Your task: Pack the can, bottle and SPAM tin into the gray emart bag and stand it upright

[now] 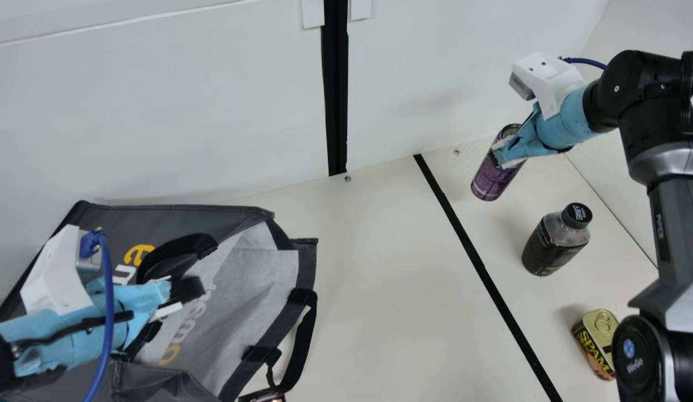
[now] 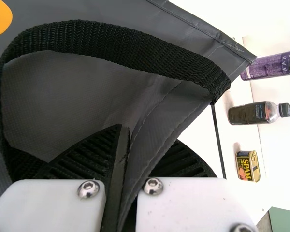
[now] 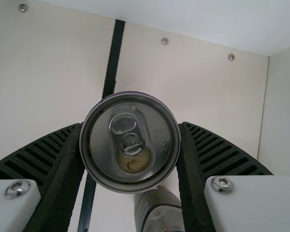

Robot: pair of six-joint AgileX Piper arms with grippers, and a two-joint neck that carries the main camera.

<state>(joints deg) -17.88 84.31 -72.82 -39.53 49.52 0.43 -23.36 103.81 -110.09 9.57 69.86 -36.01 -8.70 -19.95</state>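
Can (image 1: 487, 181) at the upper right of the frame, its top partly covered by the right gripper (image 1: 507, 157), whose fingers stand a can's width apart, clamped on its sides; I cannot tell whether its base touches the table (image 1: 380, 290). Below it stands the capped bottle (image 1: 547, 248), then at lower right the SPAM tin (image 1: 592, 343), partly hidden by the right arm (image 1: 678, 223). At lower left, the gray bag (image 1: 240, 307) is cut off by the frame; the left gripper (image 1: 183, 297) pinches its edge, fingers nearly together.
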